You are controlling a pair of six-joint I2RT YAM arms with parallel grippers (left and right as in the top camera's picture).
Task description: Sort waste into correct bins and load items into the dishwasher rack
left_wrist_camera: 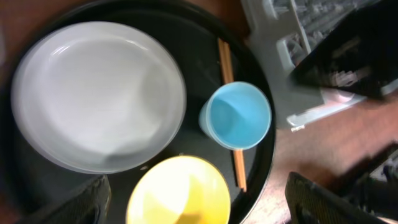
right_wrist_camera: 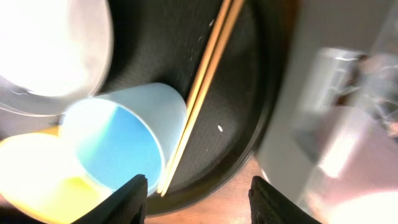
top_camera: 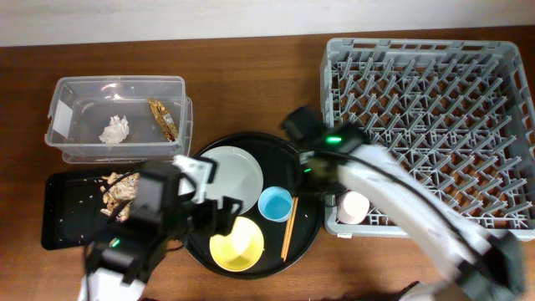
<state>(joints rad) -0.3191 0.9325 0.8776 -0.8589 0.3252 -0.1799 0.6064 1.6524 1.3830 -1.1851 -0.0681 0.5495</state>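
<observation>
On the round black tray (top_camera: 305,230) sit the grey-white plate (top_camera: 230,171), the light-blue cup (top_camera: 275,203) and the yellow bowl (top_camera: 236,242). My left gripper (top_camera: 219,209) is open and empty, well above the yellow bowl (left_wrist_camera: 180,193); its fingers straddle it in the left wrist view (left_wrist_camera: 196,208). My right gripper (top_camera: 311,167) is open and empty between the blue cup (right_wrist_camera: 118,143) and the rack (top_camera: 426,125). The pink cup (top_camera: 354,206) stands in the rack's front-left corner. The tissue (top_camera: 115,130) and wrapper (top_camera: 163,119) lie in the clear tub (top_camera: 67,88). Food scraps (top_camera: 117,188) lie in the black bin (top_camera: 63,217).
Wooden chopsticks (top_camera: 288,226) lie on the round tray beside the blue cup, also in the left wrist view (left_wrist_camera: 227,68) and right wrist view (right_wrist_camera: 205,81). The rack's grey wall (right_wrist_camera: 311,93) is close to my right gripper. Bare wood table (top_camera: 251,75) lies behind the tray.
</observation>
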